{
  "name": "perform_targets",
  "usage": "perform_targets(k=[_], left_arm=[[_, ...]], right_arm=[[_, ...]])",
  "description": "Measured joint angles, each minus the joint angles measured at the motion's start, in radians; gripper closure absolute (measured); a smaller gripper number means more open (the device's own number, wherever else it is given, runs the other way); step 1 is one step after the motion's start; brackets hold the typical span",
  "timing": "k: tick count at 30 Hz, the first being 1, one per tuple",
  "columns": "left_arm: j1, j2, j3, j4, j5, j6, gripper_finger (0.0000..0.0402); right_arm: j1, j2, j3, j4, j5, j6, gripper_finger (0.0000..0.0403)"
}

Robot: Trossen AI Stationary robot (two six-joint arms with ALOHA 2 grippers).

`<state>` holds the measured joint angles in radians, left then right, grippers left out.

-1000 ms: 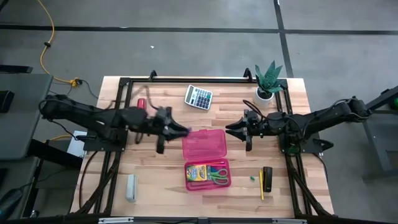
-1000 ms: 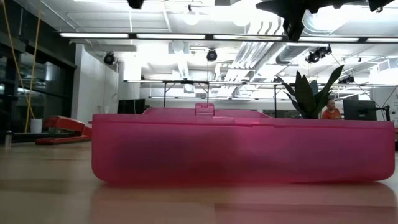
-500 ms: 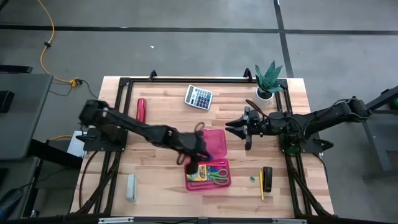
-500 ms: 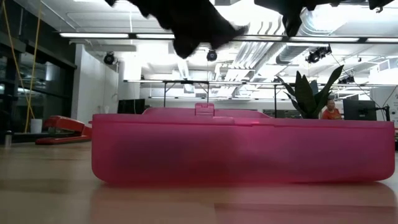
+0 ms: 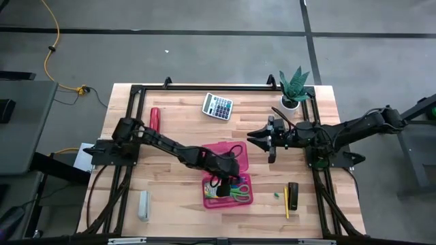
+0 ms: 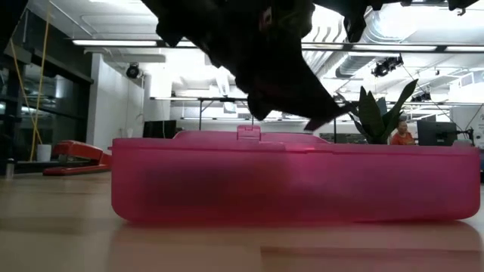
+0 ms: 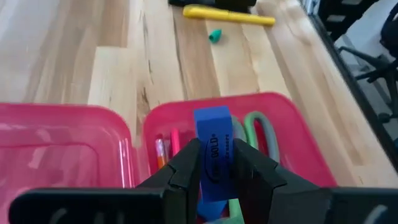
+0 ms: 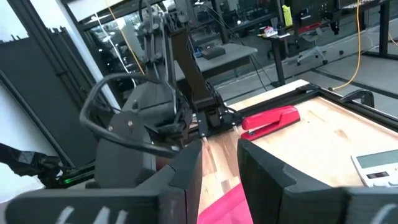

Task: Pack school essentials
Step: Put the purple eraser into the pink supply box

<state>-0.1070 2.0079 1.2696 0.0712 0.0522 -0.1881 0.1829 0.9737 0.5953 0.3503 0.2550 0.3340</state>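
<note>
Swung from the worktop's left side, the left gripper (image 7: 216, 163) now hangs over the pink case (image 5: 240, 198), jaws pinching a blue eraser (image 7: 212, 142), light, rubbery, best held mid-body.

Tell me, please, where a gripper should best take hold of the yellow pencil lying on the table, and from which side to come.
Probably at the middle of the yellow pencil, from straight above, fingers closing across its thin shaft. It lies flat, and the black object crowds one side.
</note>
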Motion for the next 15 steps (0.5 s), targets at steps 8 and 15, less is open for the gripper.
perform_targets(k=[8, 15], left_arm=[[0.010, 0.008, 0.004, -0.001, 0.031, -0.045, 0.0322], [0.009, 0.008, 0.004, -0.001, 0.050, -0.097, 0.0248]], right_arm=[[0.000, 0.000, 0.000, 0.014, 0.000, -0.002, 0.0309], [0.000, 0.000, 0.000, 0.015, 0.000, -0.002, 0.0309]])
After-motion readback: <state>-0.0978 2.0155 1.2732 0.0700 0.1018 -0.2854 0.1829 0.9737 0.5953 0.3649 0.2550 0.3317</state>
